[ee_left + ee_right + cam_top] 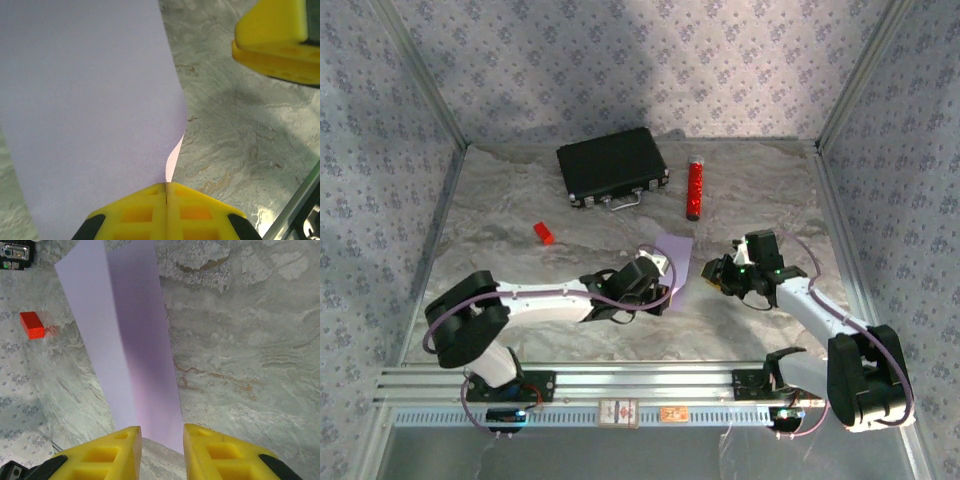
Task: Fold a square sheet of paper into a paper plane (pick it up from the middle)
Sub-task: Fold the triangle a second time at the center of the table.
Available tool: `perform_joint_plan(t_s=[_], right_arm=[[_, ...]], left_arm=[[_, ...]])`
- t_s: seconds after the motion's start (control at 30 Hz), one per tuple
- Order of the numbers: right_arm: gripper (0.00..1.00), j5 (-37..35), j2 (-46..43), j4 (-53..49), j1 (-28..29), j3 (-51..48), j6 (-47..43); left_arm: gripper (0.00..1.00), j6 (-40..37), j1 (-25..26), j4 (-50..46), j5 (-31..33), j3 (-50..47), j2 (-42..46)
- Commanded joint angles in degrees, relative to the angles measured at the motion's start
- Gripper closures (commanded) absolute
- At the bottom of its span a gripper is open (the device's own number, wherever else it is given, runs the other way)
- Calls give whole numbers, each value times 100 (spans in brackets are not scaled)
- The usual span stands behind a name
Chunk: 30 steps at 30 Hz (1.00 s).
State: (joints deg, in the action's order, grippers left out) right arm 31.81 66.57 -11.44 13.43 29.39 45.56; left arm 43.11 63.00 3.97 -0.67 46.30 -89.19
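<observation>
The left fingers (161,200) are pressed together on an edge of the square sheet of paper (90,100), pinching it so that it hangs clear of the table (500,210), near the middle and between the two arms. The right fingers (125,452) stand spread, with the sheet's near end lying in the gap just ahead of them and not gripped.

The step in hand looks like bringing a second grip onto the sheet so that a fold can be made. A long bend runs down the sheet in the right wrist view (whether it is a pressed crease or just a soft curve, I cannot tell). To do this well, the right fingers should slide a little further over the edge before closing, so that they catch paper and not air. They should close squarely across the edge. Neither arm should pull against the other's pinch, since the thin sheet would probably tear or slip.

The black case (612,167) lies closed at the far side of the table, well away from the sheet, so its contents are hidden. The red cylinder (695,188) lies just to its right, and the small red block (544,233) sits apart on the left.
</observation>
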Motion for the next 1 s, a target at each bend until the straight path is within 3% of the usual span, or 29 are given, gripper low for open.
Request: perform_joint_plan(t_s=[0.0, 0.33, 0.6, 0.97], right_arm=[[72, 167, 108, -82, 96, 64, -162], [89, -313, 475, 386, 941, 42, 247], [91, -285, 1080, 1150, 1505, 190, 616], [92, -243, 1673, 1588, 1671, 533, 814]], left_arm=[[100, 374, -5, 223, 363, -137, 200], [100, 243, -447, 524, -65, -207, -52], [94, -188, -743, 470, -711, -78, -200], [86, -595, -969, 351, -1342, 61, -399]])
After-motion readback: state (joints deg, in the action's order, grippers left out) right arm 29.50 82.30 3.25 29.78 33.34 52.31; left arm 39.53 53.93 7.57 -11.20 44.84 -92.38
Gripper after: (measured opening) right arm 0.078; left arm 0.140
